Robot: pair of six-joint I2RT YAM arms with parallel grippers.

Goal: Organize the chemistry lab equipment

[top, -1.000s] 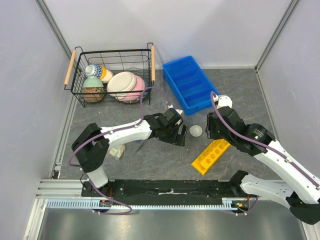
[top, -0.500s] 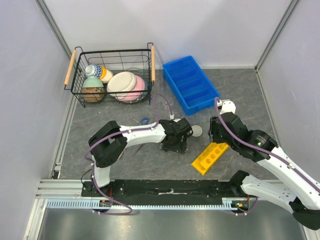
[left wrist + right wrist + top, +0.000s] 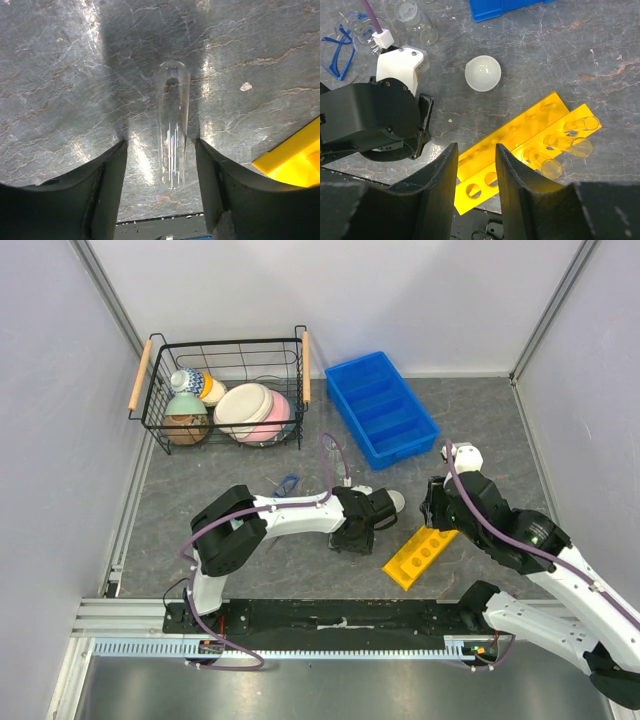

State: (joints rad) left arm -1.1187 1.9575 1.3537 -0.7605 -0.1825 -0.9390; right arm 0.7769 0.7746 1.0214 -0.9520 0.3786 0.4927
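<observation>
A clear glass test tube (image 3: 172, 130) lies on the grey table. My left gripper (image 3: 161, 185) is open and straddles it, one finger on each side, not touching. In the top view this gripper (image 3: 353, 533) is low on the table left of the yellow rack (image 3: 422, 552). The rack (image 3: 520, 145) stands upright with a few clear tubes (image 3: 570, 145) in it. My right gripper (image 3: 476, 175) is open and empty over the rack's near end; in the top view it (image 3: 437, 518) is above the rack. A small white domed dish (image 3: 483, 73) sits beyond the rack.
A blue divided bin (image 3: 380, 410) stands at the back. A black wire basket (image 3: 225, 348) with pastel bowls is at the back left. Clear glass flasks (image 3: 417, 20) and blue safety glasses (image 3: 335, 45) lie left of the dish. The left gripper's body (image 3: 370, 125) is close to my right fingers.
The left arm has moved toward the near edge and come down over the test tube. The right arm has shifted a little right and toward the near edge, above the rack.
</observation>
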